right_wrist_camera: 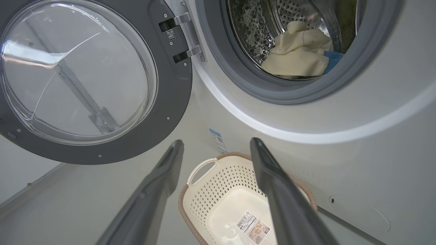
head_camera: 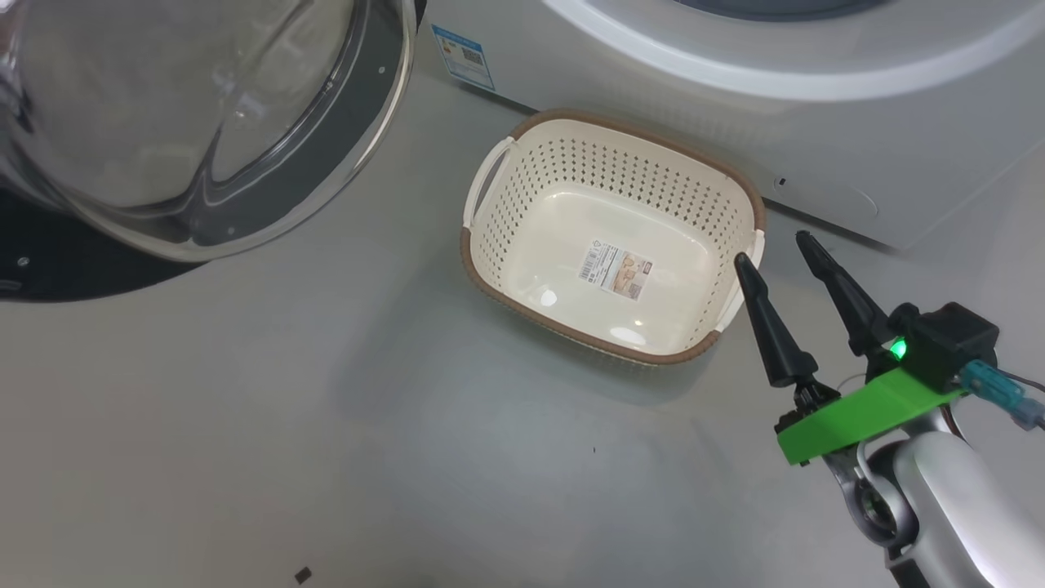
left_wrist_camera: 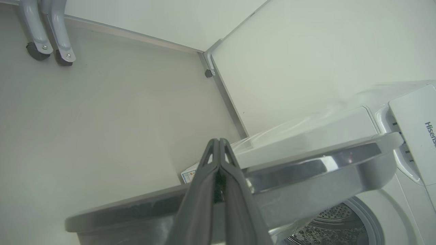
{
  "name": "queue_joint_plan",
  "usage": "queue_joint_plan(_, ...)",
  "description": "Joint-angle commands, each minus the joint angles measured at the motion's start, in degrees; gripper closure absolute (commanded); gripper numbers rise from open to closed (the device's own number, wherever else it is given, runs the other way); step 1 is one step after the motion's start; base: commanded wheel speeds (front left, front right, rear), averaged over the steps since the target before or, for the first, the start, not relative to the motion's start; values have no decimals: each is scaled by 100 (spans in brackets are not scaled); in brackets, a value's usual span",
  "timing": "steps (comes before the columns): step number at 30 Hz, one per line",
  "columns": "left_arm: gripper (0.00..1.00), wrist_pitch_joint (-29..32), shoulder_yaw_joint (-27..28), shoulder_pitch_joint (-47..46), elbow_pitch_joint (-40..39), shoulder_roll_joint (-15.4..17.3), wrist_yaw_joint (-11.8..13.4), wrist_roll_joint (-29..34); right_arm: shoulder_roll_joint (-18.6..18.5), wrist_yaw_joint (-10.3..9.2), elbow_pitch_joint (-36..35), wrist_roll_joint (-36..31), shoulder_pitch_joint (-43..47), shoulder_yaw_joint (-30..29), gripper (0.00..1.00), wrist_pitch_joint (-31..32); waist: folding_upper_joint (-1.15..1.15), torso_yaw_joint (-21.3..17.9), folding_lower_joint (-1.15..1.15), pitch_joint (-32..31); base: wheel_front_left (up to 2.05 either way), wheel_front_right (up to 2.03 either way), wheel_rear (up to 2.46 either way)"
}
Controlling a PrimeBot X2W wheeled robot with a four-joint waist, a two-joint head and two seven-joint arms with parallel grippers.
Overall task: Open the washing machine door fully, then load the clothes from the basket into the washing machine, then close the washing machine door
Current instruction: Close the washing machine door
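Observation:
The cream basket [head_camera: 490, 245] [right_wrist_camera: 218, 190] sits on the floor before the white washing machine [head_camera: 816, 122] [right_wrist_camera: 374, 136], with only a label sticker on its floor. The clothes [right_wrist_camera: 296, 54], cream cloth with a blue part, lie inside the steel drum. The washing machine door [head_camera: 204, 122] [right_wrist_camera: 78, 78] hangs swung open to the left. My right gripper [head_camera: 771, 249] [right_wrist_camera: 214, 146] hovers open by the basket's right rim, nothing between its fingers. My left gripper [left_wrist_camera: 218, 140] is shut with nothing in it, its fingers lying over the door's rim [left_wrist_camera: 306, 173].
Pale grey floor spreads in front of the basket. A wall corner with a metal skirting strip [left_wrist_camera: 221, 88] lies left of the machine. Two grey castor legs [left_wrist_camera: 47, 34] stand far off on the floor. A blue label [head_camera: 464, 55] marks the machine's low front.

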Motion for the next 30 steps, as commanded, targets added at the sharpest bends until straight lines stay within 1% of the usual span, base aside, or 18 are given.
queue_joint_plan(1,100,214,51,12,-257,344,-4,-39,21,10,-171,-29,-66,62,0,-38,0,14,0,-56,0,0,0)
queue_joint_plan(10,100,932,-43,274,-702,279,-4,-210,-5,10,-155,-8,13,-70,0,-38,0,31,0,-282,0,0,0)
queue_joint_plan(13,100,1051,-50,302,-780,267,-4,-230,-11,10,-139,-1,29,-91,0,-38,0,36,0,-324,0,0,0)
queue_joint_plan(20,100,1562,-146,426,-1143,221,-4,-271,-15,10,-96,11,120,-144,0,-38,0,53,0,-522,0,0,0)
queue_joint_plan(30,100,2374,-123,651,-1862,138,-4,-472,12,10,-93,39,293,-271,0,-38,0,-6,0,-810,0,0,0)
